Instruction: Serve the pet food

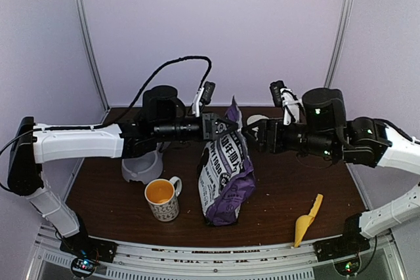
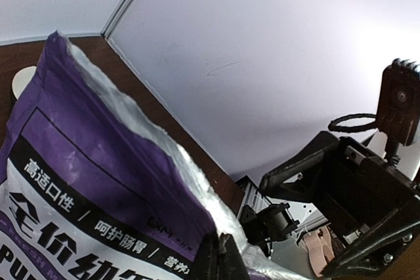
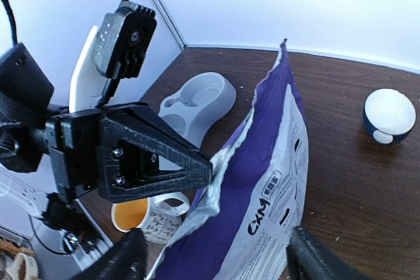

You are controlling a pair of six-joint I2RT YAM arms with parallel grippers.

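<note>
On the table point(image 1: 282, 208) the purple bag point(image 1: 226, 175) stands in the middle, with the pet food hidden inside. The left gripper point(image 2: 220, 257) is clamped on the bag's top edge. The right gripper point(image 3: 218, 237) has its fingers apart, with the bag between them. I think it should pinch the other edge, then pull slowly.

Purple pet food bag point(image 1: 226, 172), upright
</note>
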